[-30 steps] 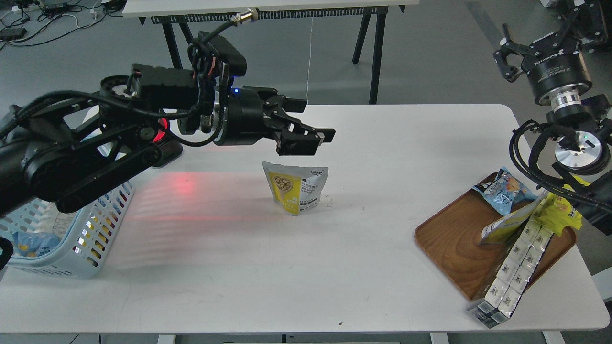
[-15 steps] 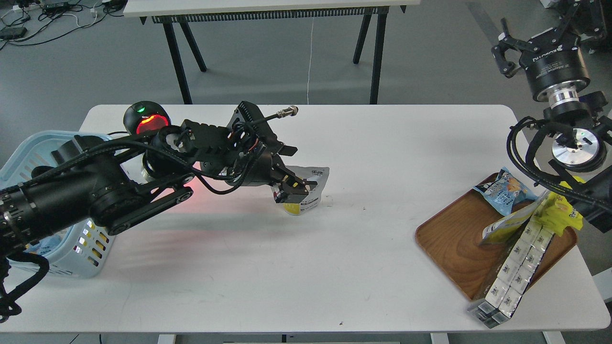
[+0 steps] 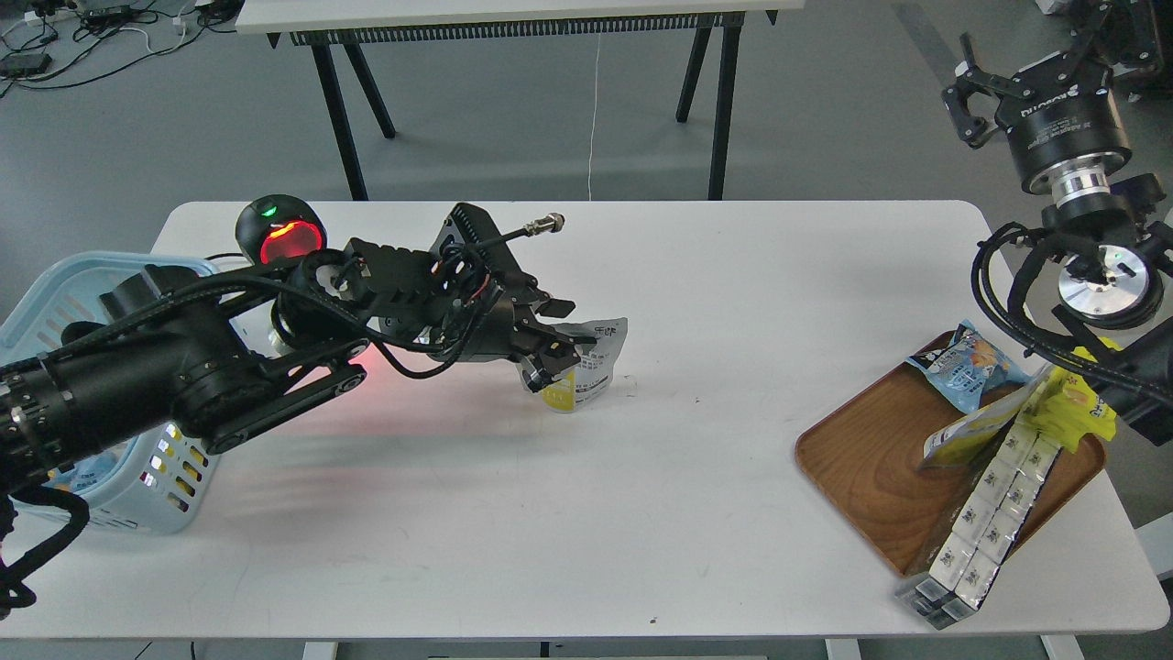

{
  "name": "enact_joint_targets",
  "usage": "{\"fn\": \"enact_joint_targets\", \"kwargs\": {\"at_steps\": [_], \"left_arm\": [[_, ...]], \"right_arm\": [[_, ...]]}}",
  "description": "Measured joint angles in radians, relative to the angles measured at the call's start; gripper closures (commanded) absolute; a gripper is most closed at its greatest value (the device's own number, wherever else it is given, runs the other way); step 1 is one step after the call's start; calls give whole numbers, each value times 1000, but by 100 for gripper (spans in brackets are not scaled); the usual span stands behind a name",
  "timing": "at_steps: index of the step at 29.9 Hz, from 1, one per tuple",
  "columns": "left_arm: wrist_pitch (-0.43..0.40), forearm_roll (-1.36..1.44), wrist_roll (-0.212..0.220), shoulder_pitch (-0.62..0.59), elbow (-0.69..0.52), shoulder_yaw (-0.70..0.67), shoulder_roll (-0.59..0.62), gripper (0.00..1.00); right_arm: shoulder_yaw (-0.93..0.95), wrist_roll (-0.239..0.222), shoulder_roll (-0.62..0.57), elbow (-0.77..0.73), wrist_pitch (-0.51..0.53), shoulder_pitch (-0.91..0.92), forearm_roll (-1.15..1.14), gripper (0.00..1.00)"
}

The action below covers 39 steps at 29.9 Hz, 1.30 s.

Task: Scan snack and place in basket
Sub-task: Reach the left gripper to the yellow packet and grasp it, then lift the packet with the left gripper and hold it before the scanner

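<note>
Two fingers of the left end effector (image 3: 561,350) pinch the snack (image 3: 591,362) (upright on table (image 3: 733,321)).

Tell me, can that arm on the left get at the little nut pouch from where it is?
Probably yes. The left gripper is already at the snack, its fingers over the pouch's left side, with nothing in between.

You're looking at a glossy foil snack (image 3: 591,367), a smooth matt white table (image 3: 568,513), a slotted plastic basket (image 3: 174,463) at its left edge, and a grained wooden tray (image 3: 871,477) at its right.
</note>
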Motion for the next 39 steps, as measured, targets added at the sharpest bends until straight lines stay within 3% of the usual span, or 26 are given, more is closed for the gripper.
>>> {"fn": "enact_joint_targets", "kwargs": {"at_steps": [6, 9, 16, 22, 32, 39], "left_arm": [[-1, 0, -10, 0, 0, 0, 2, 96], [0, 0, -32, 4, -1, 0, 3, 100], [8, 0, -44, 8, -16, -16, 18, 100], [7, 0, -54, 8, -106, -72, 96, 100], [7, 0, -114, 8, -146, -142, 337, 100], [12, 0, -169, 25, -131, -137, 409, 100]], "right_arm": [[-1, 0, 0, 4, 0, 2, -1, 1], [-3, 0, -7, 8, 0, 2, -2, 1], [0, 0, -32, 9, 0, 2, -1, 1], [0, 0, -45, 10, 0, 5, -2, 1], [0, 0, -59, 10, 0, 6, -2, 1], [0, 0, -59, 10, 0, 6, -2, 1]]}}
